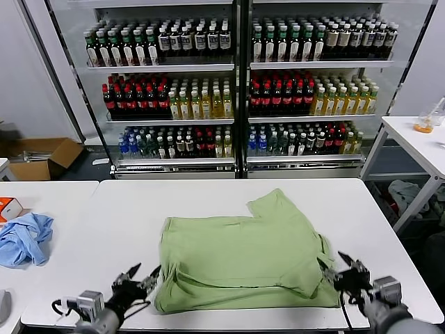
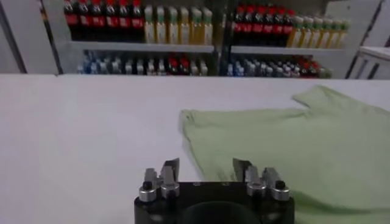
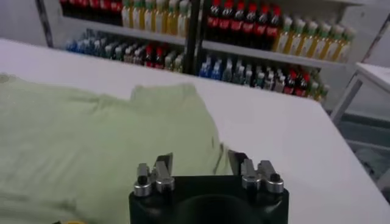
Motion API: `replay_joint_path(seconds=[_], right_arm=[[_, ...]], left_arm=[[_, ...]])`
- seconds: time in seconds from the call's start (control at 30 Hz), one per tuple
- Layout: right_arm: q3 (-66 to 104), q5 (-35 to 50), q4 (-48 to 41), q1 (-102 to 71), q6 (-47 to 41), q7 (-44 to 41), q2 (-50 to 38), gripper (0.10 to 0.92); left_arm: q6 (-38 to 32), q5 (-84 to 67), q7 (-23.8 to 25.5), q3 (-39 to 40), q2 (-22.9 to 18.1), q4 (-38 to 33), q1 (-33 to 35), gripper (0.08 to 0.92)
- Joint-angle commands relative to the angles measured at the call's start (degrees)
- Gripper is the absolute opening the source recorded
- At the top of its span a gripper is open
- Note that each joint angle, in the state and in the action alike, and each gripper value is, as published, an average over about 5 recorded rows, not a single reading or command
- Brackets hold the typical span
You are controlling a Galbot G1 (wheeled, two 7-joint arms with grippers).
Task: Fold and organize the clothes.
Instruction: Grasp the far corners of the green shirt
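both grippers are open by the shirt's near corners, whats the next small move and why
Probably move both grippers forward over the green shirt. The left gripper and right gripper stand open, holding nothing, and the shirt lies partly folded on the white table, so another fold needs a fresh grasp.

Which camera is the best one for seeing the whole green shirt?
The head view: it shows the whole green shirt spread on the white table, with one sleeve sticking out at the far side. The left wrist view shows only part of it, one edge and a sleeve, and the right wrist view only its right part.
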Motion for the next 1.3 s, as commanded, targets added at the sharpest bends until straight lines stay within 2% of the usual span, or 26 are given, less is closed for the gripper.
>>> replay_joint_path(seconds=[0.03,0.13,0.23,0.5,0.83,1.3], right_arm=[[-15.60,5.03,-13.43,29.69,-2.21,3.76,1.50,0.770],[-21.62,5.74,-20.83,38.75,-3.74,4.35,4.13,0.813],[-26.73,5.90,-27.82,44.78,-3.99,3.99,6.61,0.821],[-36.00,5.21,-41.80,55.90,-3.98,1.79,12.86,0.823],[-39.67,2.72,-53.22,60.48,-4.05,-1.06,18.61,0.823],[-40.47,3.19,-64.37,62.57,-4.21,-3.96,23.54,0.823]], left_arm=[[-1.23,-2.82,-3.17,5.96,1.99,13.33,-21.04,0.670],[-0.94,-2.45,-3.82,9.96,0.90,17.69,-26.78,0.753],[-0.68,-1.63,-4.21,13.45,-0.34,22.20,-32.31,0.807],[1.74,-0.59,-4.00,20.03,-3.09,33.20,-40.92,0.823],[3.87,-0.47,-2.76,22.64,-5.18,38.12,-43.50,0.823],[3.86,0.82,-2.40,23.13,-5.56,39.26,-43.32,0.822]])
